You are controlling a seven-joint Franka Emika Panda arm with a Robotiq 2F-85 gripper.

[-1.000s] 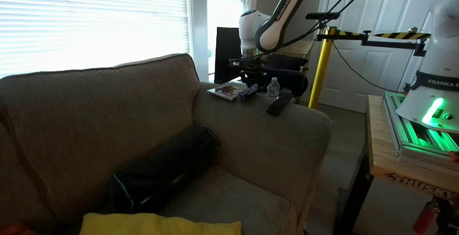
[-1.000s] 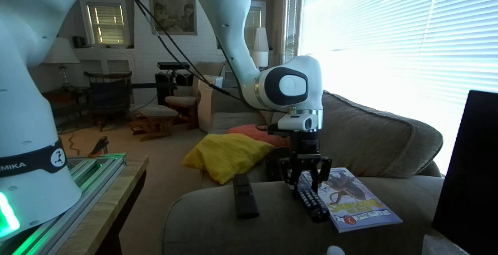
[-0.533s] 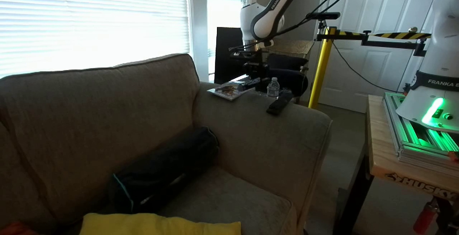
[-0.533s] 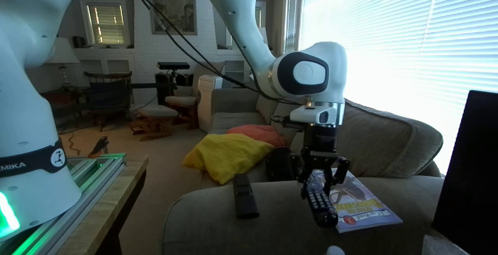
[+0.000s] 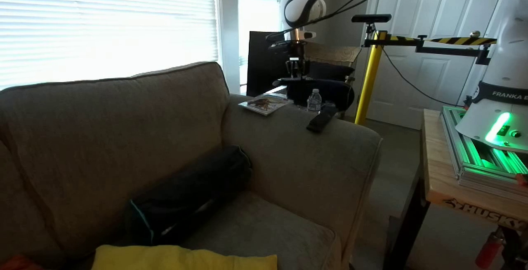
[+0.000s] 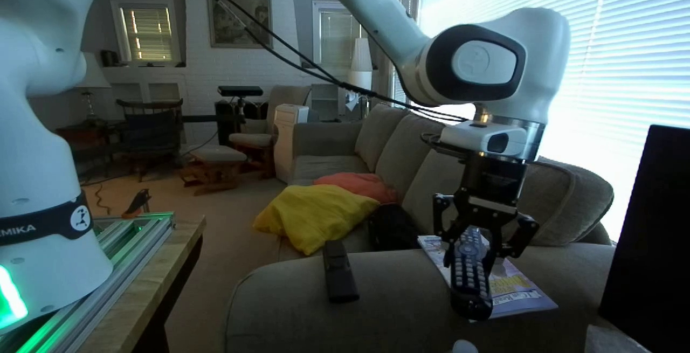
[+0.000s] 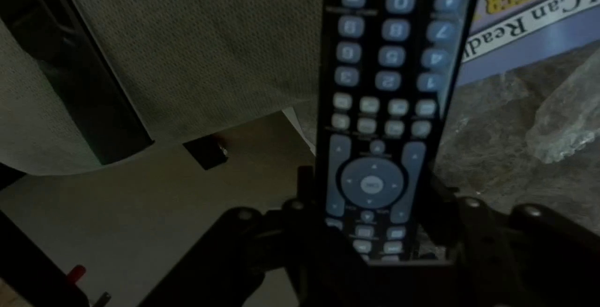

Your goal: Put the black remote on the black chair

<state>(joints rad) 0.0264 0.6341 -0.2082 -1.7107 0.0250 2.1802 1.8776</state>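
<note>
My gripper (image 6: 469, 261) is shut on the black remote (image 6: 471, 285), a slim bar with rows of grey buttons. It holds the remote about level, in the air above the couch arm and the magazine. In an exterior view the remote (image 5: 284, 82) shows edge-on under the gripper (image 5: 295, 76). In the wrist view the remote (image 7: 370, 110) lies between both fingers, button side towards the camera. An upright black rectangular panel (image 5: 260, 64) behind the couch arm looks like a flat screen; it also shows at the right of an exterior view (image 6: 641, 234).
Another black remote (image 6: 340, 272) lies on the couch arm (image 6: 291, 310). A magazine (image 6: 517, 293) lies beside it. A clear bottle (image 5: 314, 101) stands just past the arm, near dark cushions (image 5: 330, 90) on a wooden chair. The couch back (image 5: 123, 138) rises alongside.
My gripper has lifted the remote off the couch arm and magazine. It has carried it upward and away from the couch seat. The other remote and the magazine have not moved.
</note>
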